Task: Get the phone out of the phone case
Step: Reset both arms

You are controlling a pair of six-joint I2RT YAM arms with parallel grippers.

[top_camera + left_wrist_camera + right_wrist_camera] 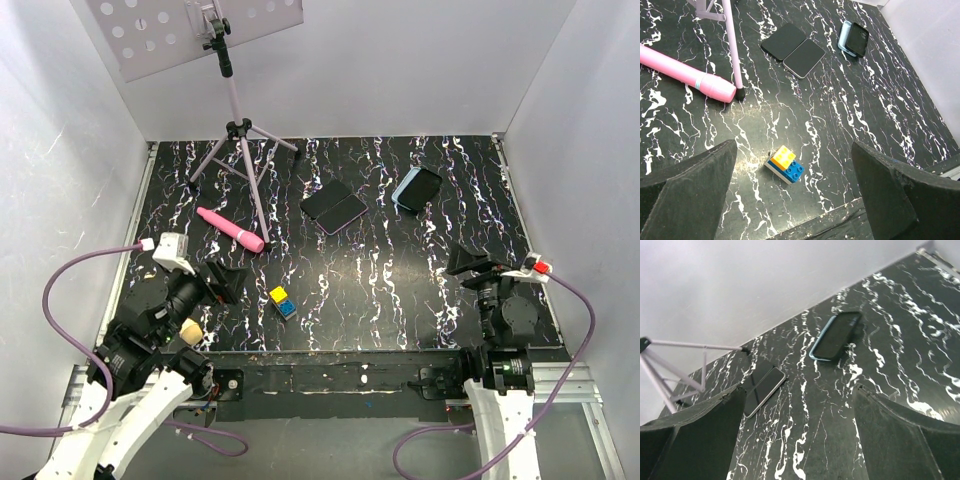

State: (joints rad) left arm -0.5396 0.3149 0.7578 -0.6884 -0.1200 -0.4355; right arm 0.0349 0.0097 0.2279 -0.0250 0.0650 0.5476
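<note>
The black phone [424,188] lies at the far right of the table on the light blue phone case [405,186], skewed so that the case's blue edge shows along its left side. Both also show in the left wrist view, the phone [858,39] on the case [843,36], and in the right wrist view, the phone [838,333] on the case [816,351]. My left gripper [226,282] [794,148] is open and empty at the near left. My right gripper [471,262] [799,390] is open and empty at the near right, well short of the phone.
Two dark flat slabs [334,207] [792,49] lie side by side mid-table. A pink cylinder [230,229] [687,72] lies by a pale tripod [240,140]. A yellow-and-blue toy brick [282,301] [785,165] sits near my left gripper. White walls stand on three sides.
</note>
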